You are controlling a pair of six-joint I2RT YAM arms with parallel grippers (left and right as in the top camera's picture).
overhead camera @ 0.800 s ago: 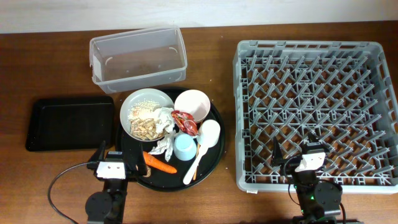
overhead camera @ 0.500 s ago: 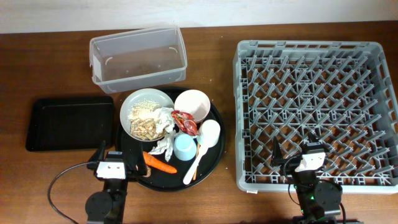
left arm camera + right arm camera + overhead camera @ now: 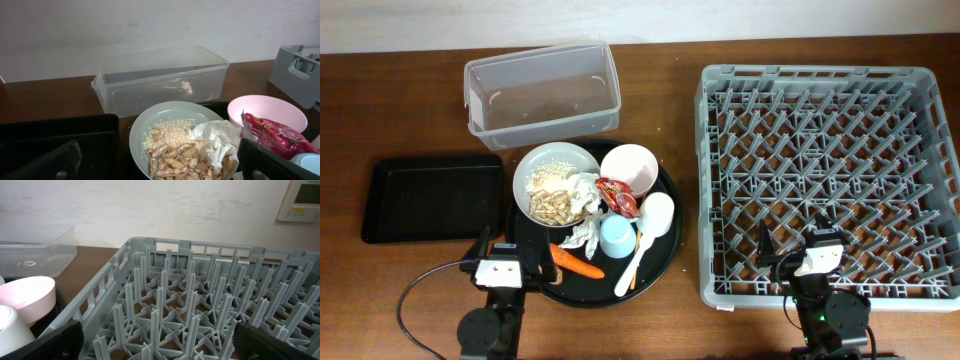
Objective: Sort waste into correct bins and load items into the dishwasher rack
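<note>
A round black tray (image 3: pixel 671 250) holds a grey plate (image 3: pixel 546 160) of rice, peanut shells and crumpled tissue (image 3: pixel 585 196), a pink bowl (image 3: pixel 628 165), a red wrapper (image 3: pixel 617 196), a blue cup (image 3: pixel 616 238), a white spoon (image 3: pixel 651 224) and a carrot (image 3: pixel 578 265). My left gripper (image 3: pixel 504 250) is open and empty at the tray's front left edge; its wrist view (image 3: pixel 160 170) shows the plate (image 3: pixel 150 120), bowl (image 3: pixel 265 107) and wrapper (image 3: pixel 272 136). My right gripper (image 3: pixel 794 246) is open and empty over the front of the grey dishwasher rack (image 3: pixel 830 170), also seen in the right wrist view (image 3: pixel 159 347).
A clear plastic bin (image 3: pixel 542 90) stands behind the round tray. A black rectangular tray (image 3: pixel 430 196) lies at the left. The rack's upright pegs (image 3: pixel 200 290) fill the right wrist view. Bare wooden table lies between the tray and the rack.
</note>
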